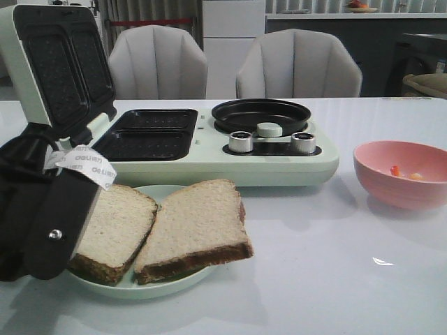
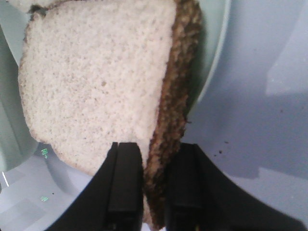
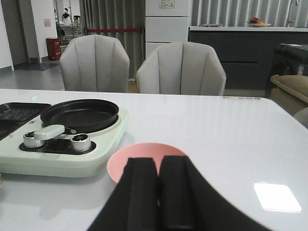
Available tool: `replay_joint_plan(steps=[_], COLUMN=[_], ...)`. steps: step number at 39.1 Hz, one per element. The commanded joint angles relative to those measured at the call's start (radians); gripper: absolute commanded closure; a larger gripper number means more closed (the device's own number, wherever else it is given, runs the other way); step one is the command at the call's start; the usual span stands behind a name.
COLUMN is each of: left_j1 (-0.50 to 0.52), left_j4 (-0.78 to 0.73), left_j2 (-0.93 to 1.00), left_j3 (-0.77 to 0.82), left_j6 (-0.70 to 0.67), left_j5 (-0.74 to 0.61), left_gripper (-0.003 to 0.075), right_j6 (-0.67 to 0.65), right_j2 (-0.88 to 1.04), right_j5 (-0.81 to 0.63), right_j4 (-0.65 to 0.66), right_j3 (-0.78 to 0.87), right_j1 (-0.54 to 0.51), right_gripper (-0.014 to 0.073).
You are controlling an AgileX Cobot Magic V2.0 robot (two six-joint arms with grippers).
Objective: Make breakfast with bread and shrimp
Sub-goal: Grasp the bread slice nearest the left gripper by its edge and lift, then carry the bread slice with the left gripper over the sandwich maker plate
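Bread [image 2: 96,82] edge between left gripper [image 2: 153,192] fingers

Soft even indoor light, faint shadows, ceiling-light glare on table [image 3: 277,197], bread [image 2: 96,82] close-up slightly soft

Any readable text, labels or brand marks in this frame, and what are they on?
White tag on the left arm's cable: printed words repeated, upside down and too blurred to read.
Paper sign on the white cabinet: too small to read.
Nothing readable on the breakfast maker, its knobs, the bowl or the plate.
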State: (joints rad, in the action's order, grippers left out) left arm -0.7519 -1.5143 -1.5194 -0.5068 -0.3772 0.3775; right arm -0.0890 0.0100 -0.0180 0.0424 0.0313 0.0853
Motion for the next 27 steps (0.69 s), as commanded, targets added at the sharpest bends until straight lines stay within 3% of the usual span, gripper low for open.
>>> replay_joint_plan(steps=[1, 27], left_j1=[0.001, 0.001], left_j4=[-0.009, -0.012], left_j2=[0.038, 0.249], left_j3=[-0.017, -0.017], left_j6=[-0.015, -0.015], left_j5=[0.056, 0.062], left_gripper=[0.0590, 0.0590], right_j6=[0.004, 0.004], right_j2=[0.022, 0.022], right_j5=[-0.086, -0.086], right_j4=[0.009, 0.009], right_j3=[-0.021, -0.021], right_j1=[-0.003, -0.003], right_gripper=[0.0456, 0.0456])
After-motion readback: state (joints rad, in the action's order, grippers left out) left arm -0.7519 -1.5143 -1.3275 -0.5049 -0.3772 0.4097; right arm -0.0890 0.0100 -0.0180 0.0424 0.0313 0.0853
